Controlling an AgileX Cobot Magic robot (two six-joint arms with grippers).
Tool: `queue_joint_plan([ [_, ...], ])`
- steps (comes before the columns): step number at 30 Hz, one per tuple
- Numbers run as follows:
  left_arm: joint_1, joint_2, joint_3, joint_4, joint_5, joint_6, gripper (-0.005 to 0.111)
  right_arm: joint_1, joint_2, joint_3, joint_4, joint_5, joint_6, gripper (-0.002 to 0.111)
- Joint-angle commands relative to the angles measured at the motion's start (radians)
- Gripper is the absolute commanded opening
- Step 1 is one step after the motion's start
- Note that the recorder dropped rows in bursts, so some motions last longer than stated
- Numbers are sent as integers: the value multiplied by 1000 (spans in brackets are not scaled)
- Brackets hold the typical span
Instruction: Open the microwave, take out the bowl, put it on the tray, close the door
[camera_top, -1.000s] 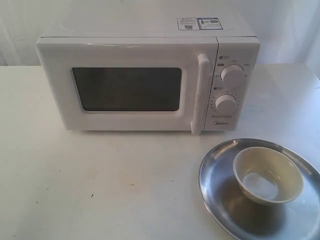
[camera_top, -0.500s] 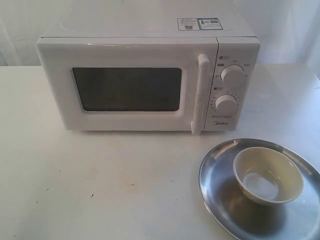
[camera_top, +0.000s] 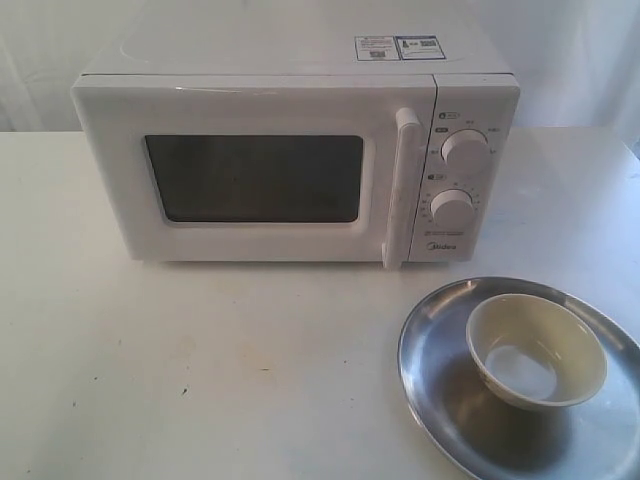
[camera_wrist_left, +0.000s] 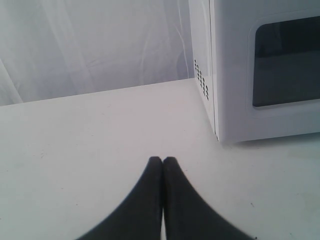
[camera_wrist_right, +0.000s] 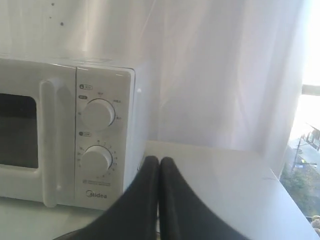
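The white microwave (camera_top: 290, 150) stands at the back of the table with its door (camera_top: 250, 175) closed; the bar handle (camera_top: 400, 185) is upright beside the two knobs. The cream bowl (camera_top: 535, 350) sits in the silver tray (camera_top: 440, 400) at the front right. Neither arm shows in the exterior view. My left gripper (camera_wrist_left: 162, 161) is shut and empty, well above the table off the microwave's (camera_wrist_left: 260, 70) left front corner. My right gripper (camera_wrist_right: 159, 161) is shut and empty, in front of the microwave's (camera_wrist_right: 70, 130) right corner near the knobs (camera_wrist_right: 97, 114).
A white curtain (camera_wrist_right: 215, 70) hangs behind the table. The table's right edge (camera_wrist_right: 287, 200) runs beside a bright window. The tray is cut off by the exterior view's right and bottom borders.
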Motion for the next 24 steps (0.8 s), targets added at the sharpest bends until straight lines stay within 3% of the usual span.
queue_joint_plan([
  [1, -4, -2, -3, -8, -4, 0, 0, -27, -7, 6, 21, 8, -8, 0],
  [24, -4, -2, -3, -8, -4, 0, 0, -27, -7, 6, 85, 21, -21, 0],
])
